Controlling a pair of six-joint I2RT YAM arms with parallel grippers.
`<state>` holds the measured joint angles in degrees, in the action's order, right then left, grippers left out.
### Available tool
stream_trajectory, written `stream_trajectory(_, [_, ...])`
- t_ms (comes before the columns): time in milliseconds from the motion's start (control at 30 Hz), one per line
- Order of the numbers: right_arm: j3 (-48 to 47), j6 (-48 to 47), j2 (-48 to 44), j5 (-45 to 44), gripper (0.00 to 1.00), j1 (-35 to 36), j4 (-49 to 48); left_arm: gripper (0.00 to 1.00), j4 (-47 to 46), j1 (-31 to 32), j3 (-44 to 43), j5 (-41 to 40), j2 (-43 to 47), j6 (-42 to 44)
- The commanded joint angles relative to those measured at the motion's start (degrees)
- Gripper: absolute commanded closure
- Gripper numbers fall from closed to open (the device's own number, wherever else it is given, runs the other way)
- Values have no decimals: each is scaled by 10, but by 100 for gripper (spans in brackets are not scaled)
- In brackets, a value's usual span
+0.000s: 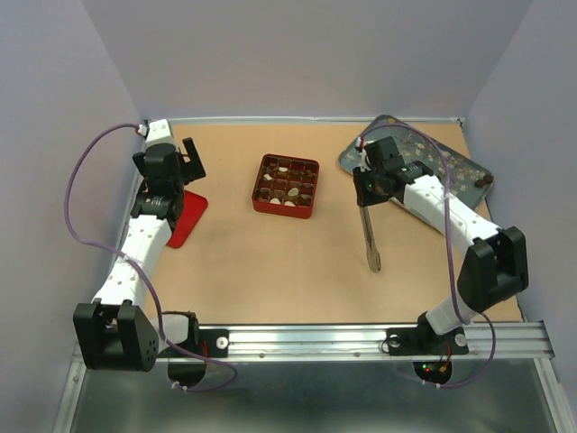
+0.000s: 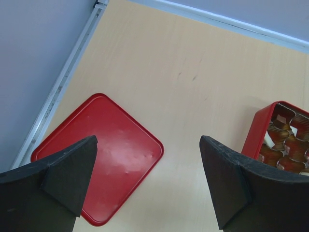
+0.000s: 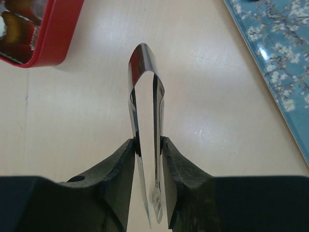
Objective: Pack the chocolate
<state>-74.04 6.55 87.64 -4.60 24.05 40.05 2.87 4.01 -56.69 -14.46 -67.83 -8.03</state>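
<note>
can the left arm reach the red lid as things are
Probably yes: the left gripper hangs open over the red lid, which lies flat on the table, with nothing on it or between them.

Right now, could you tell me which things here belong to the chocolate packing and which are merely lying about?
In the job: chocolate, red box holding it, metal tongs gripped in the right pincer.
Also in the job: red lid below the open left pincer, floral tray.
</note>
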Motion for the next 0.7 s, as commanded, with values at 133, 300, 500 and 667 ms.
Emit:
stream_trajectory(133, [-7,-41,92,91,64,-50,-98,1,-23,-3,13,-19,-2,-34])
stream_trajectory(300, [-26,-43,144,93,62,-59,-121,1,-7,-31,34,-25,-7,-82])
stream_trajectory(500, [-30,-37,183,78,58,-59,-144,1,-1,-94,95,5,10,-154])
stream_trajectory(667, [-22,-41,188,77,46,-59,-162,1,2,-117,142,-6,32,-194])
